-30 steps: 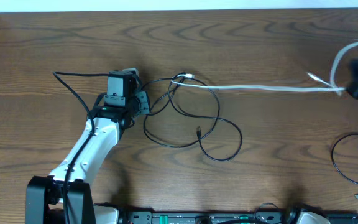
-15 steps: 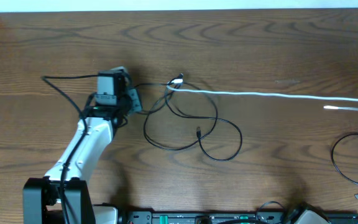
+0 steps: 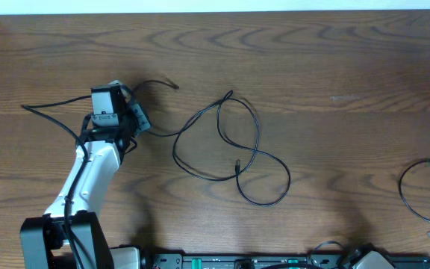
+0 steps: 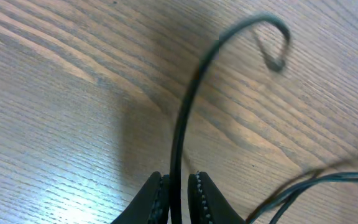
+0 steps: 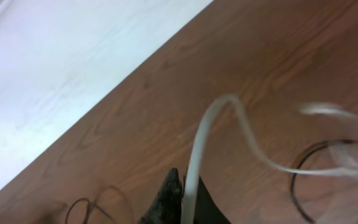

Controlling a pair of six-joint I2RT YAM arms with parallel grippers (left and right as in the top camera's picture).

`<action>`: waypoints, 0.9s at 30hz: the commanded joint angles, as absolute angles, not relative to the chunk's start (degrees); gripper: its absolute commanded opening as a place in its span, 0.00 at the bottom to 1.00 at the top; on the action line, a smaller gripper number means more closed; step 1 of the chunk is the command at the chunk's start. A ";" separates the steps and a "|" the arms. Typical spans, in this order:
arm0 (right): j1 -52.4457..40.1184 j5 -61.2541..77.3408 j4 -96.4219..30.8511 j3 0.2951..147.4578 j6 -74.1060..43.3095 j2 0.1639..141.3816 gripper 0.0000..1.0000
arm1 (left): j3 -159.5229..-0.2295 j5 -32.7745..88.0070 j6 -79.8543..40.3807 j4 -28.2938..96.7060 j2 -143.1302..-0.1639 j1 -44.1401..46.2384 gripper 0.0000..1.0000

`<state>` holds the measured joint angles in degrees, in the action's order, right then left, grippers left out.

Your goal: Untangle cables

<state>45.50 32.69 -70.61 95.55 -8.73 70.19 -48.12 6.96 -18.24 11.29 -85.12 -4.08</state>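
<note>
white cable (image 5: 194, 158) pulled free of black cable (image 4: 180, 130); left gripper (image 4: 178, 182) shifted left

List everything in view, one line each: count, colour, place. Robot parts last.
table: one, brown wood, fills the overhead view
white surface: one, white, past the table's far edge
looped black cable: one, black, middle of the table, pinched in the left claw
second black cable: one, black, loose by the table's right edge
white cable: one, white, far right, blurred, pinched in the right claw
arm lead: one, thicker, black, trailing left from the left arm
left arm: one, white and black, left of the table
left claw: one, black, shut on the looped black cable
right claw: one, black, shut on the white cable
</note>
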 commanded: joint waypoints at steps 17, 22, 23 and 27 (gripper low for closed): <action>28.03 34.02 -63.16 96.05 -5.06 75.33 0.01 | -47.09 17.56 -18.96 11.25 -85.73 -2.35 0.16; 27.66 27.92 -56.40 96.07 -5.76 77.10 0.01 | -47.09 17.61 -18.98 12.69 -85.71 0.47 0.16; 27.66 27.05 -55.24 96.07 -5.82 78.13 0.01 | -47.09 17.61 -18.98 12.99 -85.71 1.21 0.16; 27.70 23.90 -52.23 97.56 -7.31 83.77 0.01 | -47.09 19.20 -18.74 13.17 -85.71 4.40 0.16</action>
